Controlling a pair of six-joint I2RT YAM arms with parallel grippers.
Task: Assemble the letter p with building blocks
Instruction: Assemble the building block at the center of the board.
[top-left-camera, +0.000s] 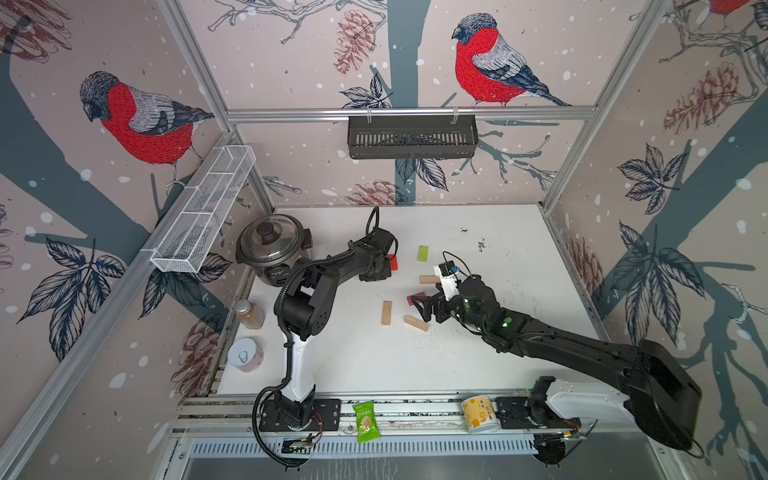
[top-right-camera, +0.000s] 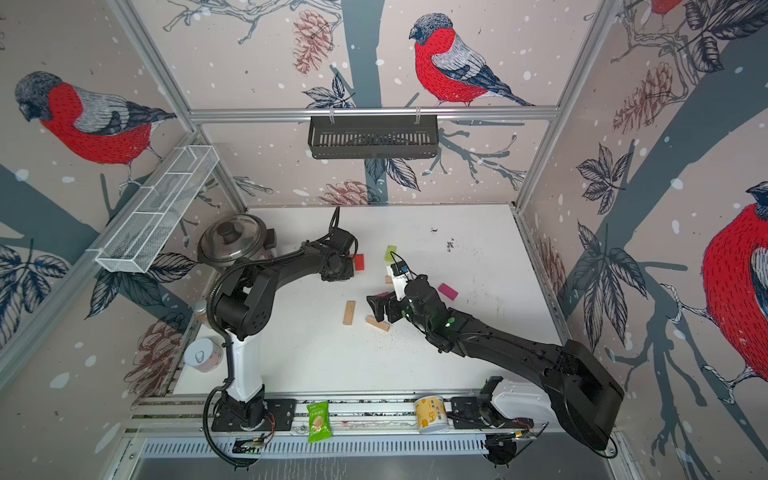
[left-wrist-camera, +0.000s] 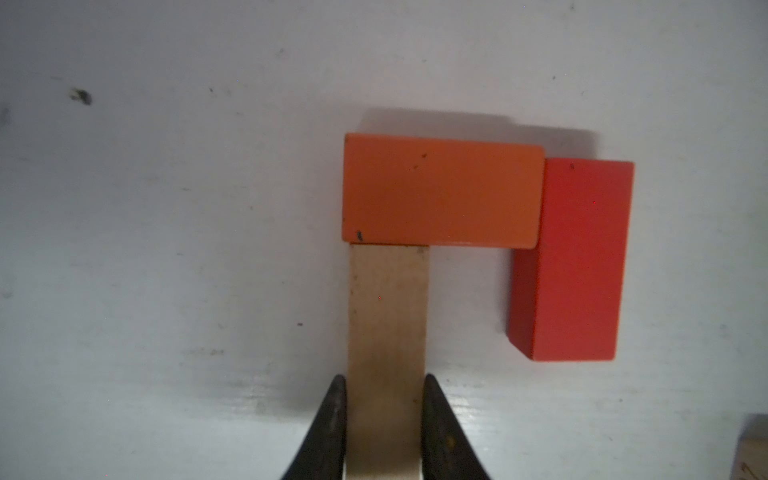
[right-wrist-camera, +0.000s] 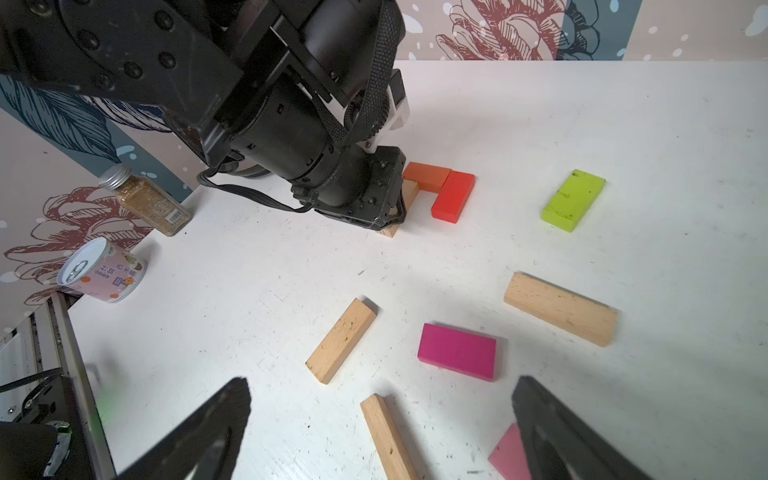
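White tabletop (top-left-camera: 374, 365) is seen inside the walled cell, with bare room toward its front edge. A tan block (left-wrist-camera: 386, 311) is pinched along its long edges by the narrowly set left gripper (left-wrist-camera: 384, 386), its end butted against an orange block (left-wrist-camera: 440, 191). A red block (left-wrist-camera: 573, 262) is set touching the orange one's end, forming a corner. The right gripper (right-wrist-camera: 382, 384) is held wide open and empty above loose tan blocks (right-wrist-camera: 341, 340) and a magenta block (right-wrist-camera: 457, 351). A lime-green block (right-wrist-camera: 573, 199) lies apart.

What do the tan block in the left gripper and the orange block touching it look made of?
The tan block looks like bare wood: matte, faint grain, dark specks. The orange block is probably wood too, under opaque matte paint; its core is hidden.
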